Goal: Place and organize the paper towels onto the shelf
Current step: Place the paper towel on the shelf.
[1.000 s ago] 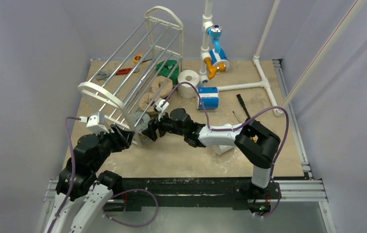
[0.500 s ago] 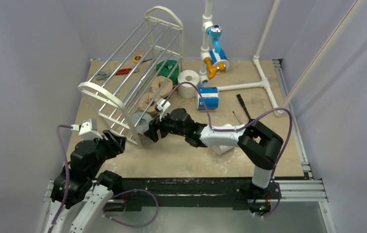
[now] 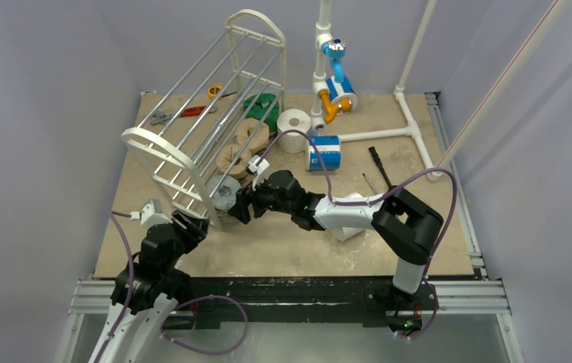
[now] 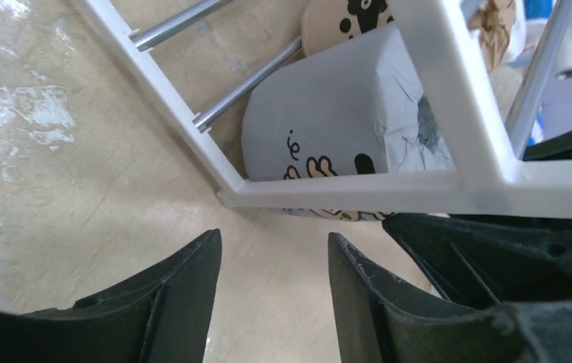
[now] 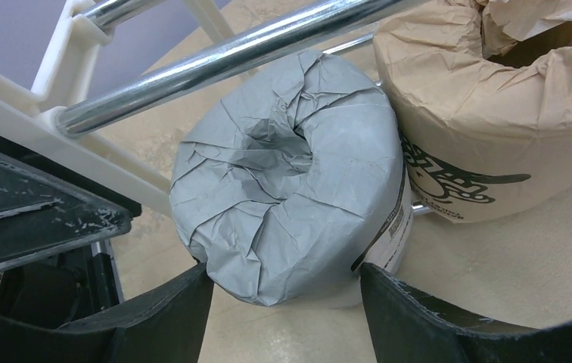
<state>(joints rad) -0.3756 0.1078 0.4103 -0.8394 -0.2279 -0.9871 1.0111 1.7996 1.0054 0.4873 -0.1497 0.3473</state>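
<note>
shelf [image 3: 163, 148]: on worktop [image 3: 283, 242], looks tilted.
grey roll [image 5: 290, 197]: inside shelf's near end, against tan roll [image 5: 487, 136].
right fingers [image 5: 162, 318]: pinch grey roll, likely seating it.
left fingers [image 4: 177, 287]: apart, empty, at shelf's corner, probably to brace.

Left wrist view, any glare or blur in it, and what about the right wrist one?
Left wrist view: shiny glare patches on the table, the grey roll sharp. Right wrist view: a bright highlight streak along the silver rod, wrapper creases crisp, nothing smeared.
</note>
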